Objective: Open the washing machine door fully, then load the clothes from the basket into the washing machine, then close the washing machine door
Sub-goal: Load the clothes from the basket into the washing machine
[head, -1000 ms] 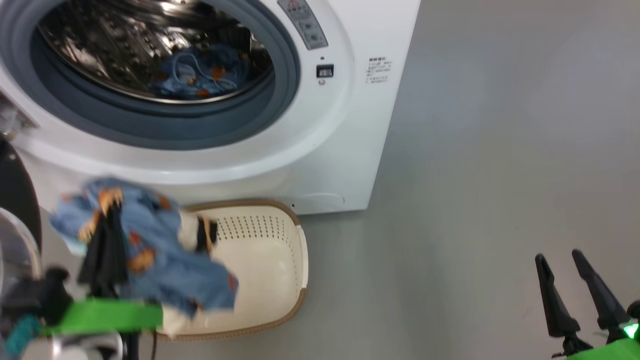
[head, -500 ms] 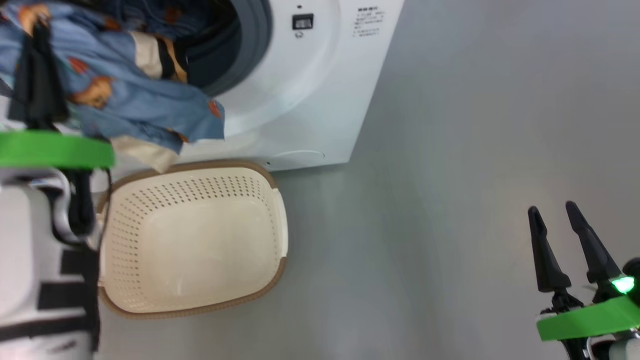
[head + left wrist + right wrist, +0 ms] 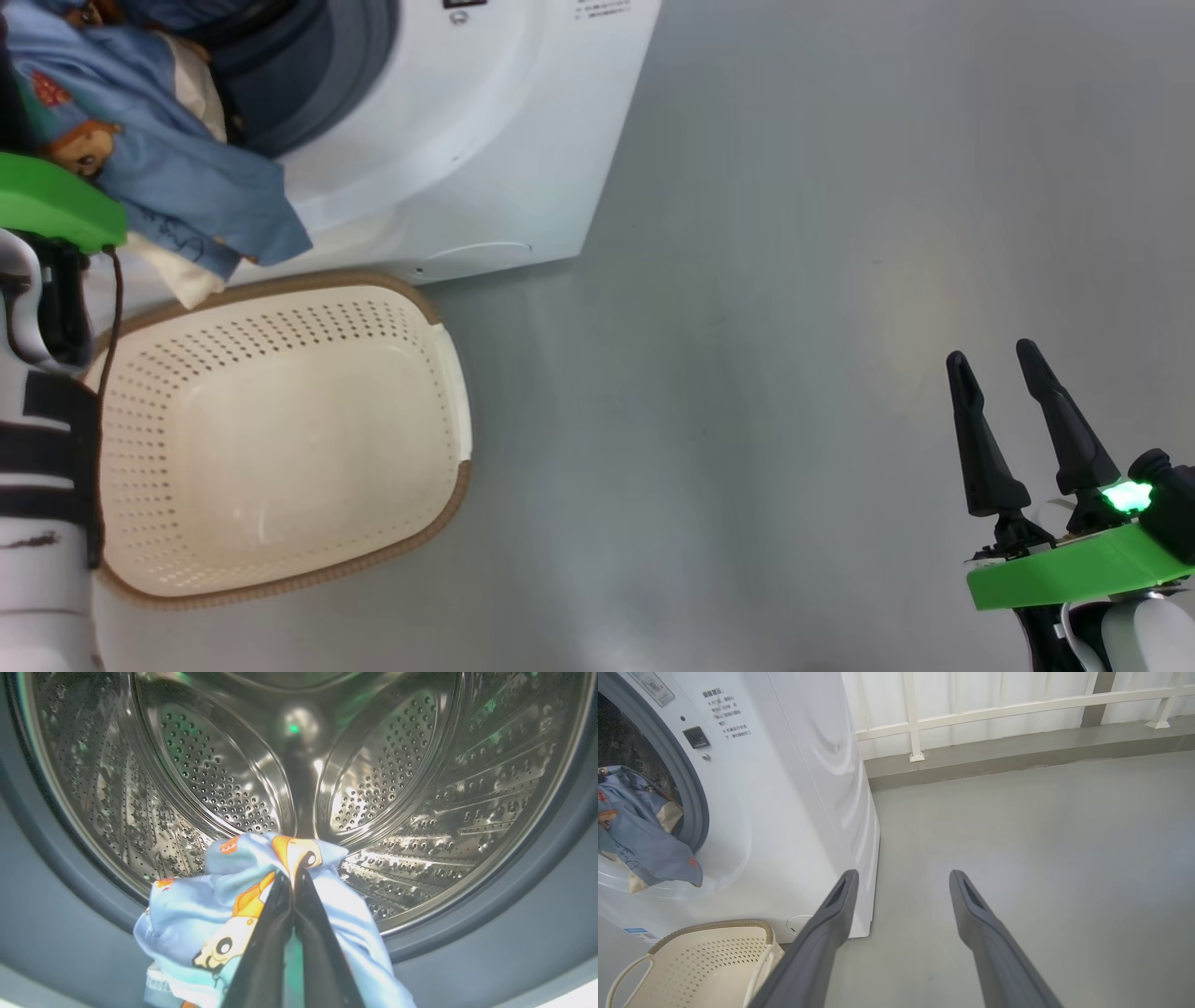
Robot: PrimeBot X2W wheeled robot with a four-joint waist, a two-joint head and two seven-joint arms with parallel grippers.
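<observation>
While in tool [image 3: 293, 876], clothes [image 3: 187, 914] at drum [image 3: 210, 779].

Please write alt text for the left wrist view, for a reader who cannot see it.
The left gripper, shut on light blue printed clothes, points into a perforated steel drum. A grey rubber gasket rings the opening.

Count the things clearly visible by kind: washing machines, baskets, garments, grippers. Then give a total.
Washing machine: 1
Basket: 1
Garment: 1
Grippers: 2, the left gripper and the right gripper
Total: 5
</observation>
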